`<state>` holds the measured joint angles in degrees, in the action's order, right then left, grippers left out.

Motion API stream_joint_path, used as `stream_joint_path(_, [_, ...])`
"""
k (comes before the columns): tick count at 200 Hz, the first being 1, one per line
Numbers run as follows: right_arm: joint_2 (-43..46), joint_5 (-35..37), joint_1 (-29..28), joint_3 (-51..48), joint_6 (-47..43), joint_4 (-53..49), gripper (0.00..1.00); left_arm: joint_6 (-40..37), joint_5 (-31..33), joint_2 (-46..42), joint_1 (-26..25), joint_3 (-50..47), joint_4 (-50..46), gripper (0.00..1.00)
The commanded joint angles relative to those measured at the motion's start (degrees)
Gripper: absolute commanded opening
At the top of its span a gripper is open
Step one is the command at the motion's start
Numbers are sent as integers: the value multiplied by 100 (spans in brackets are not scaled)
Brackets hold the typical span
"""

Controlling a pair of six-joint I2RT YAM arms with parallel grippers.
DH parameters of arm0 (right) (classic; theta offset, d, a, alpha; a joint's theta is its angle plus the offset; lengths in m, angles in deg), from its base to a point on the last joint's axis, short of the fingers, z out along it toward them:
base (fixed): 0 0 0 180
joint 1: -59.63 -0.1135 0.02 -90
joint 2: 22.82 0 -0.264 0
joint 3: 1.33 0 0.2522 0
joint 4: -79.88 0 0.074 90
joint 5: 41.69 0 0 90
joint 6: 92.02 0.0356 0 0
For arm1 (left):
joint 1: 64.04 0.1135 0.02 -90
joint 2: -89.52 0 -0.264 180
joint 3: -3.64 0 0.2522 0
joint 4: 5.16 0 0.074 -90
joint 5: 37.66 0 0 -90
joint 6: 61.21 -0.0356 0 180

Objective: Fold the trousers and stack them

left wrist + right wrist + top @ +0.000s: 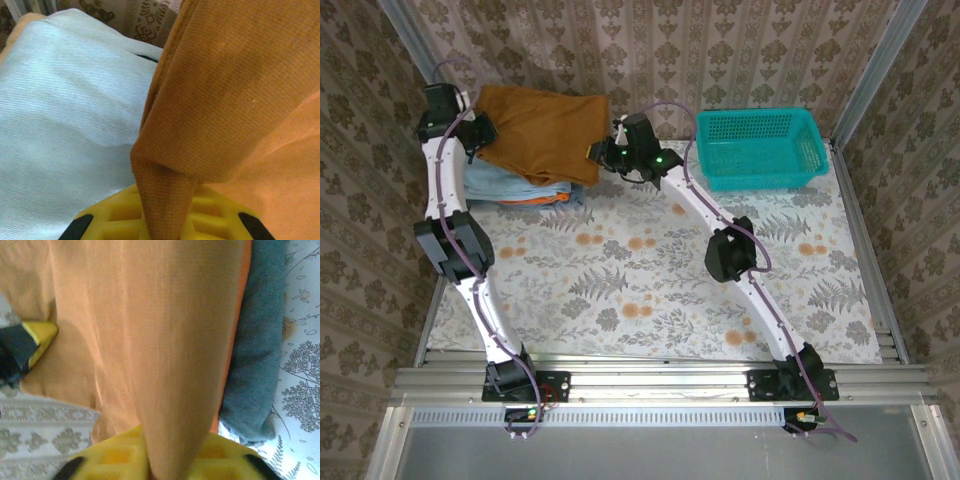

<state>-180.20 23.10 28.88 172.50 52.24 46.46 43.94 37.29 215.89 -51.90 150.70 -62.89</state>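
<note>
Folded, rumpled rust-brown trousers (pixel 545 130), pinched by left fingers (pixel 120 212) and right fingers (pixel 117 454).

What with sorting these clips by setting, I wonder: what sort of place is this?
Probably a staged robot test cell, not a real home: patterned wallpaper panels box in an aluminium-framed table with floral cloth, and two white robot arms bolted to its near rail hold rust-brown cloth trousers.

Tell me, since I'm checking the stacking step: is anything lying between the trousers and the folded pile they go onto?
Nothing visible. The trousers, pinched by the left gripper and right gripper, lie directly over the light blue garment.
</note>
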Motion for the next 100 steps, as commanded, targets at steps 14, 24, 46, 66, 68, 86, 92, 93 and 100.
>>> stream_joint_path(14, [-112, 409, 122, 579, 526, 462, 58, -66, 341, 244, 403, 1131, 36, 0])
stream_joint_path(24, [32, 361, 162, 483, 390, 205, 61, -127, 242, 528, 506, 1606, -201, 0])
stream_joint_path(46, [401, 200, 229, 93, 222, -220, 63, -53, -237, 1035, 754, 2080, -334, 0])
stream_joint_path(66, [622, 8, 257, -176, 0, -512, 63, -133, -408, 1174, 850, 2095, -208, 0])
stream_joint_path(68, [637, 1, 254, -206, -16, -554, 63, -135, -443, 1178, 862, 2100, -187, 0])
stream_joint_path(86, [674, -133, 262, -418, -30, -606, 63, 364, -1162, 1266, 955, 2253, 77, 0])
stream_joint_path(92, [659, -174, 258, -439, -39, -629, 63, 446, -1272, 1284, 930, 2379, 98, 0])
stream_joint_path(93, [653, -180, 256, -440, -43, -641, 63, 441, -1255, 1289, 921, 2400, 90, 0])
stream_joint_path(100, [626, -198, 267, -446, -56, -724, 63, 296, -1032, 1287, 857, 2549, -14, 0])
